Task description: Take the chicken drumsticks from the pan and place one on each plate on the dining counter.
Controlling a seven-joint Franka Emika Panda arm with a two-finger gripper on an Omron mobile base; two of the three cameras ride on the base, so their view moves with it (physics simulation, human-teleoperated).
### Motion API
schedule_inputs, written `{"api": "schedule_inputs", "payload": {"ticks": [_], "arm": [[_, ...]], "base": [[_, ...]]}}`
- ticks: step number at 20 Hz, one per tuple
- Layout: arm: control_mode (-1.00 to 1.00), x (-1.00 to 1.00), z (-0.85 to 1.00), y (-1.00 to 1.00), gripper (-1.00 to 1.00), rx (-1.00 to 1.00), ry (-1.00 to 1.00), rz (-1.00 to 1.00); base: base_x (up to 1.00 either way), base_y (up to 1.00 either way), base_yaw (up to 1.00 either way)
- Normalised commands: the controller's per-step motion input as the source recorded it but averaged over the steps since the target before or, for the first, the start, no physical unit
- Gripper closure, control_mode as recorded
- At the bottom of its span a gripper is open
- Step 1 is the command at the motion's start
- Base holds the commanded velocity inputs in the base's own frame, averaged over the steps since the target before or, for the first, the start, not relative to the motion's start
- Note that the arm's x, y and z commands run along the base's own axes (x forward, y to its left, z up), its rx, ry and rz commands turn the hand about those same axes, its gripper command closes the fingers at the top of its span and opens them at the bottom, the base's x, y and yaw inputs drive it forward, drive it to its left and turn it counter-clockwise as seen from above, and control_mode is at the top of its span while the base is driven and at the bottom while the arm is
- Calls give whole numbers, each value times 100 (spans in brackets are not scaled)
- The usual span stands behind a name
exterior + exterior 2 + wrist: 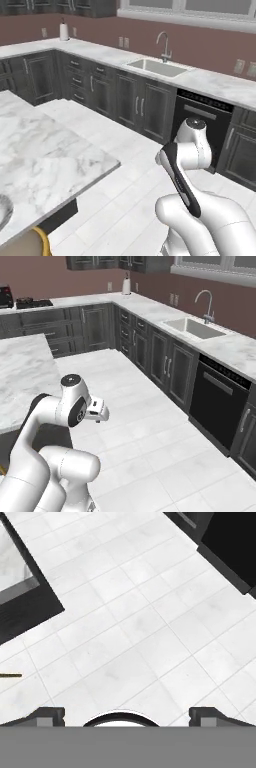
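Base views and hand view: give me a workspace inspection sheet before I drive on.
Surface: dining counter, white marble, to the arm's left.
Job's things: grey round rim at the counter's near edge, maybe a plate; cannot tell.
Clutter: nothing seen.
Grippers: gripper, jaws open, empty, over floor tiles.
Cables: nothing seen.
Surroundings: sink, faucet, dishwasher, stove, yellow chair by the counter.
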Motion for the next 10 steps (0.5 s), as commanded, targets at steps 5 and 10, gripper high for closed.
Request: {"api": "schedule_inputs", "payload": {"ticks": [5,10], "arm": [[100,0,0,0,-100,0,0,0],[100,0,0,0,-100,0,0,0]], "base": [[72,-77,0],[97,-50,8]]}}
